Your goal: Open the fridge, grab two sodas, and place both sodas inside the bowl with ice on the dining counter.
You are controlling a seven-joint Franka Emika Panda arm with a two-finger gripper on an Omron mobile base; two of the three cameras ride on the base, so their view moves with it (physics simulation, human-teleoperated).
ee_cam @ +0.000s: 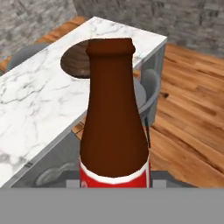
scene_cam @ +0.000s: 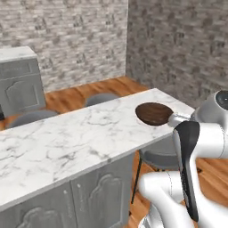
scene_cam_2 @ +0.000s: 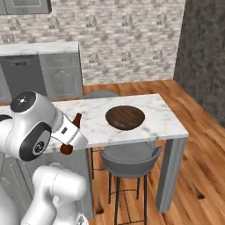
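Observation:
My gripper (scene_cam_2: 71,134) is shut on a soda, a dark brown bottle (ee_cam: 114,118) with a red and white label, tilted with its neck (scene_cam_2: 77,119) towards the counter. It hangs at the near edge of the dining counter (scene_cam: 67,138), short of the bowl. In the hand view the bottle covers the space between my fingers. The bowl (scene_cam_2: 125,117) is round, shallow and dark brown. It sits near the counter's end (scene_cam: 153,113) and shows behind the bottle's top (ee_cam: 74,61). I see no ice in it. The fridge is out of view.
Round grey stools stand at the counter: one under its end (scene_cam_2: 129,160), others on the far side (scene_cam: 100,99). Grey cabinets (scene_cam_2: 61,72) line the brick wall. Open wood floor (scene_cam_2: 197,145) lies beyond the counter's end.

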